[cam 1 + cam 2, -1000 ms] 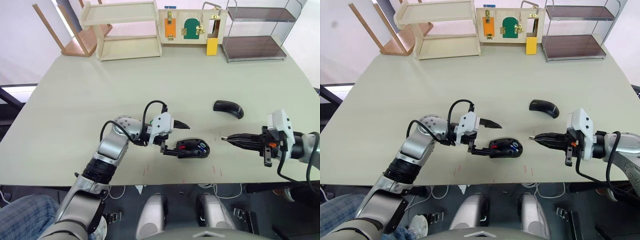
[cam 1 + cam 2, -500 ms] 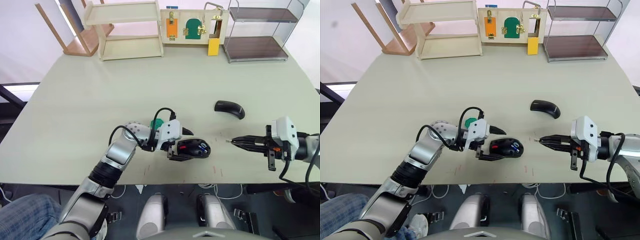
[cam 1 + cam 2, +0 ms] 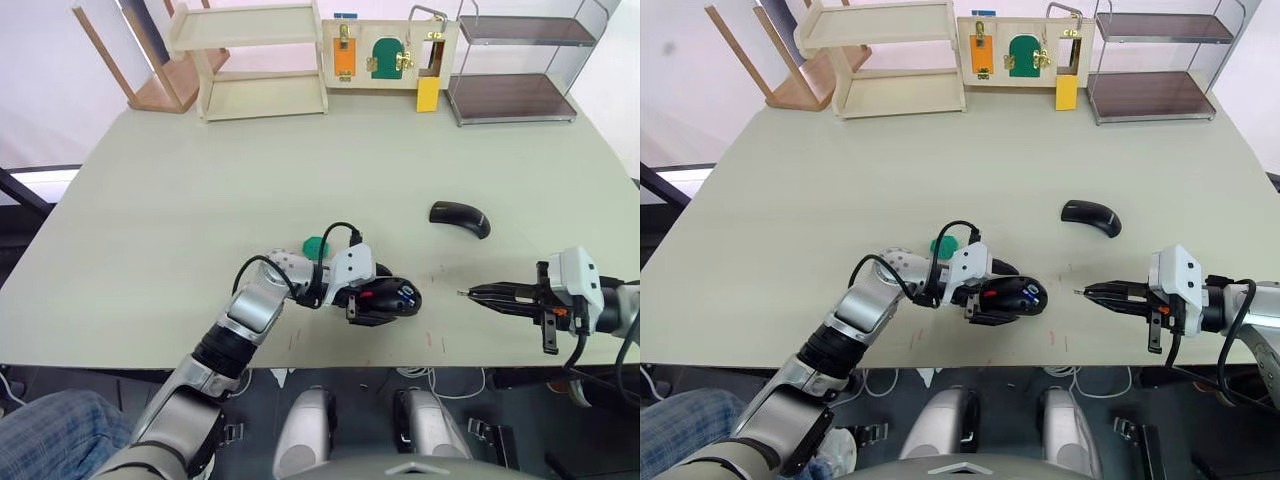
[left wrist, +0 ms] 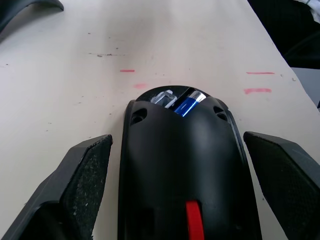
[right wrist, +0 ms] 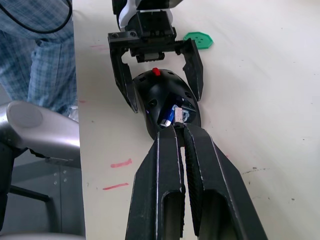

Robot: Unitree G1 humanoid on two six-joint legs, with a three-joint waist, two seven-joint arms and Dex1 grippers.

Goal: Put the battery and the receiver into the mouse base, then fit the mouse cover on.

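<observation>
The battery (image 4: pixel 189 104) sits in the mouse base (image 3: pixel 388 298), straddled by the wide left pincer (image 4: pixel 177 192); the mouse cover (image 3: pixel 459 217) lies beyond, unfitted; the right pincer (image 5: pixel 179 131) is pinched narrow on a small metallic piece.

1. The mouse base (image 4: pixel 182 165) runs off the lower edge of the left wrist view, so its rear end is cut off.
2. Beside the battery (image 4: pixel 189 103) in the mouse base's compartment lies a small pale piece; whether it is the receiver cannot be told.
3. The mouse cover (image 4: pixel 30 6) is cut by the edge of the left wrist view, only a strip showing.
4. The right pincer (image 5: pixel 181 129) hides part of the mouse base's open compartment in its own wrist view.
</observation>
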